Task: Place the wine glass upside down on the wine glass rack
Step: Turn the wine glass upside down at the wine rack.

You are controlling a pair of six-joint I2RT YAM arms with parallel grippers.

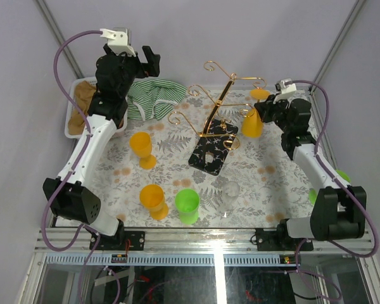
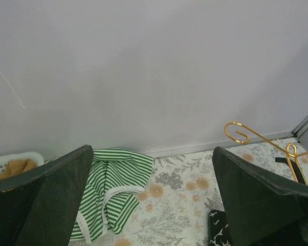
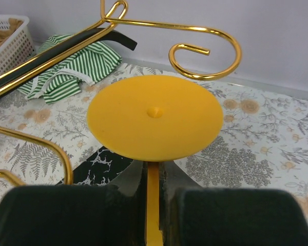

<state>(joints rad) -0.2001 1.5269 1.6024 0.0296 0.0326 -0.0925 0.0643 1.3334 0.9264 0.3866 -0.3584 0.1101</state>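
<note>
Table [image 1: 266,183], fern-print cover, fills the overhead view.

Left arm is raised at the far-left corner. The left gripper [image 1: 151,61] hangs above a green-striped cloth [image 1: 153,98] with its jaws spread as wide as they go and nothing in them. In its wrist view I see mostly bare wall above cloth and table cover between the two dark fingers [image 2: 46,202].

The wine glass rack [image 1: 216,114] stands mid-table, with its black patterned base toward me. The gold post rises behind the base, and curled arms spread to both sides.

The right gripper [image 1: 269,109] sits just right of the rack, closed almost fully on the thin stem of the orange wine glass [image 1: 252,123]. The glass is inverted, bowl mouth down and foot up. In the right wrist view the foot disc [image 3: 154,117] faces the camera flat, just below and in front of one curled hook [image 3: 208,51]. I cannot tell whether disc and hook touch. The glass is carried by the gripper, not hung on any arm.

White basket [image 1: 73,117] with something brown inside is at the far-left edge, beside the cloth.

Smaller items on the left half of the table:
- An upright orange glass [image 1: 141,147].
- A second orange glass [image 1: 153,200], nearer the front.
- A green cup [image 1: 187,205] just beside the second orange glass.
</note>
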